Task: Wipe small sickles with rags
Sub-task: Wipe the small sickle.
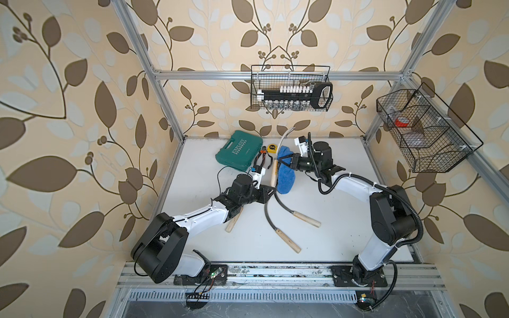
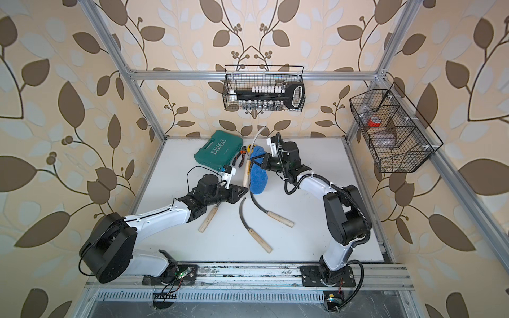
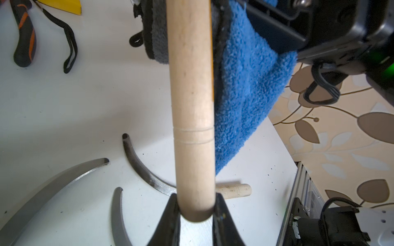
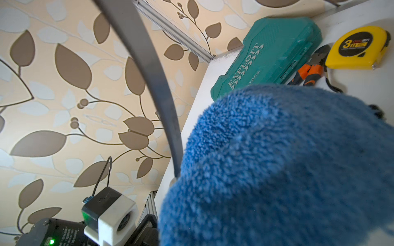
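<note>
Wooden handle of held sickle (image 3: 191,85) clamped at butt end by left gripper (image 3: 196,209). Sickle raised off white table (image 1: 344,220), blade curving toward back wall. Right gripper (image 1: 283,162) closed on blue cloth (image 1: 286,179), cloth pressed against sickle near handle top, rest hanging. Three other sickles (image 1: 286,238) lie on table, nearer arm bases.

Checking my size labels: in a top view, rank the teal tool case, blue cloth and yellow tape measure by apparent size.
1. teal tool case
2. blue cloth, though held nearer the camera
3. yellow tape measure
</note>
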### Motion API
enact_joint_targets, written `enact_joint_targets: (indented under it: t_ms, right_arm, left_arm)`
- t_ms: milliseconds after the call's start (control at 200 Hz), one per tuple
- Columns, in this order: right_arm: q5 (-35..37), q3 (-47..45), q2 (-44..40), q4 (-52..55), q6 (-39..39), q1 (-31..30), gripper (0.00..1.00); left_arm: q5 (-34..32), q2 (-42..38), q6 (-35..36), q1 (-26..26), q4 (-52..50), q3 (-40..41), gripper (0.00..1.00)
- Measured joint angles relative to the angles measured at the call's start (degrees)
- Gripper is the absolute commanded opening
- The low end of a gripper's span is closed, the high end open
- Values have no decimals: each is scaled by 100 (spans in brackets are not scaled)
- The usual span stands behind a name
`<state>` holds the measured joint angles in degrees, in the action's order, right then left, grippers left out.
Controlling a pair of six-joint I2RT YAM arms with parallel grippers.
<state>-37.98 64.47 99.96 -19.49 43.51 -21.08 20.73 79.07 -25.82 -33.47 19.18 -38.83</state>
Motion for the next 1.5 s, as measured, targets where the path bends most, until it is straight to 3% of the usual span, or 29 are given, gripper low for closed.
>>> enact_joint_targets:
  t_ms: [370,565,870,1280,1505]
  right_arm:
    - [245,-1191,0,-345,37,-841,0]
    - [302,-1027,-63,-118,0,-748,0]
    - [173,31,-2,-70,42,-15,0]
    - [68,-1204,131,-474,96,-726,0]
    - [68,-1010,72,-291,103,-671,0]
  left_arm:
    - [-28,-2,20,2,-116,0,0]
    - [-39,-4,22,2,-72,0,0]
    - [-42,-2,39,2,-72,-4,0]
    - [-39,20,42,0,-195,-9,0]
    - [-42,20,42,2,-177,-46,0]
